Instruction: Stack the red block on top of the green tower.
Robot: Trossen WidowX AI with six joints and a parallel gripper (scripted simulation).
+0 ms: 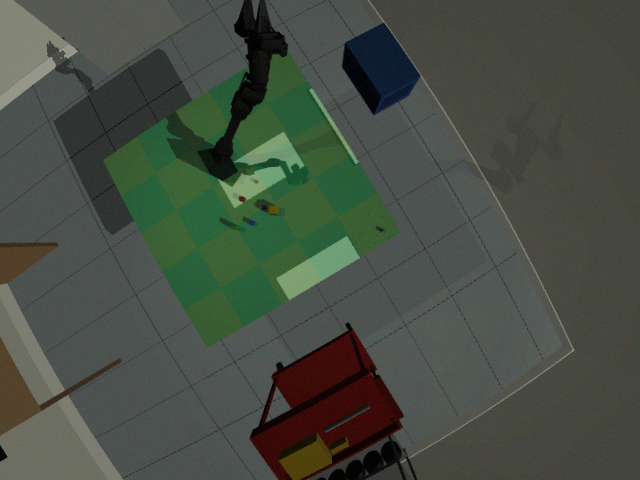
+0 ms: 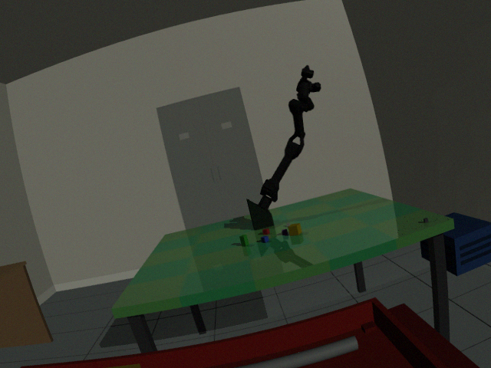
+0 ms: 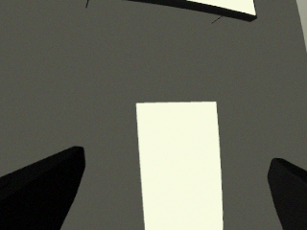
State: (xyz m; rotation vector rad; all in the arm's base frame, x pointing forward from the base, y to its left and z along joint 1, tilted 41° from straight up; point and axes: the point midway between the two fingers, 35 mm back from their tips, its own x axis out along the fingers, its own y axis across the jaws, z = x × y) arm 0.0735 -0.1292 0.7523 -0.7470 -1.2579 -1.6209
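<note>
The red block lies on the table near the arm's base. The green tower stands upright a short way from it, with nothing on top. My gripper is open and empty, raised high above the table and far from both. The wrist view shows the fingers wide apart against a grey surface with bright panels, and no blocks.
A blue block lies beside the green tower. A dark purple block and a larger orange block are close together. A small grey thing lies near a table corner.
</note>
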